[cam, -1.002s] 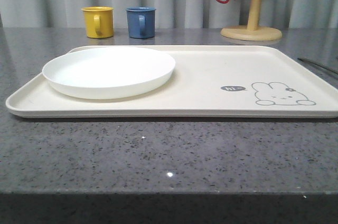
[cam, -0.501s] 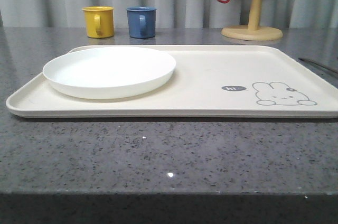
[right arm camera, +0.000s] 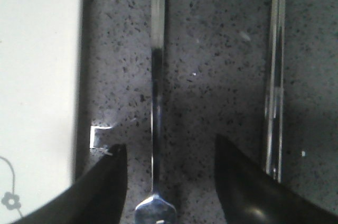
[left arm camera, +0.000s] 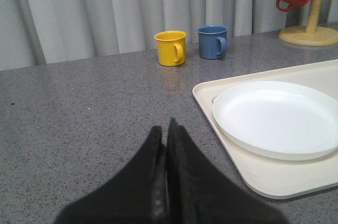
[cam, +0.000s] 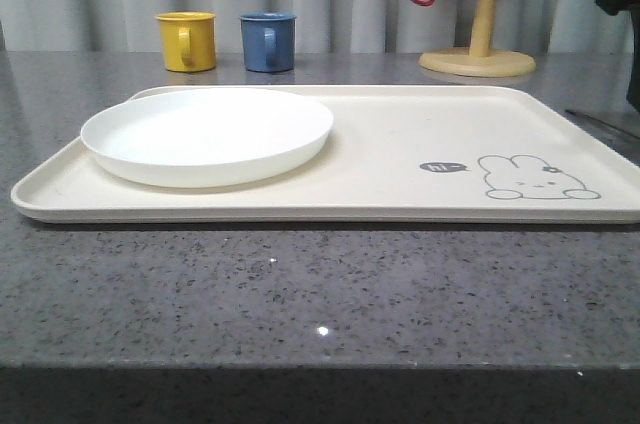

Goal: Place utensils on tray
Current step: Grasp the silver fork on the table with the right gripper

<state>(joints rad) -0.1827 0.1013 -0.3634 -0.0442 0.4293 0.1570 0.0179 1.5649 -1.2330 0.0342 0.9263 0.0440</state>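
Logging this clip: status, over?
Left gripper shut, empty. Right gripper open, straddling utensil handle on counter beside tray. Chopsticks alongside. Nothing blocking.

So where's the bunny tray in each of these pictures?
Front view: the tray spans the table's middle, carrying the white plate.
Left wrist view: its corner, under the same plate.
Right wrist view: its cream edge, beside a silver utensil.
Shared landmark: the rabbit drawing, front and right wrist.

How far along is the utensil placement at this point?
Nothing is done yet: the tray holds only the white plate. In hand: the right gripper hangs open over a utensil handle lying on the counter beside the tray, with the chopsticks further out. The left gripper is shut and empty. All utensils remain to be moved.
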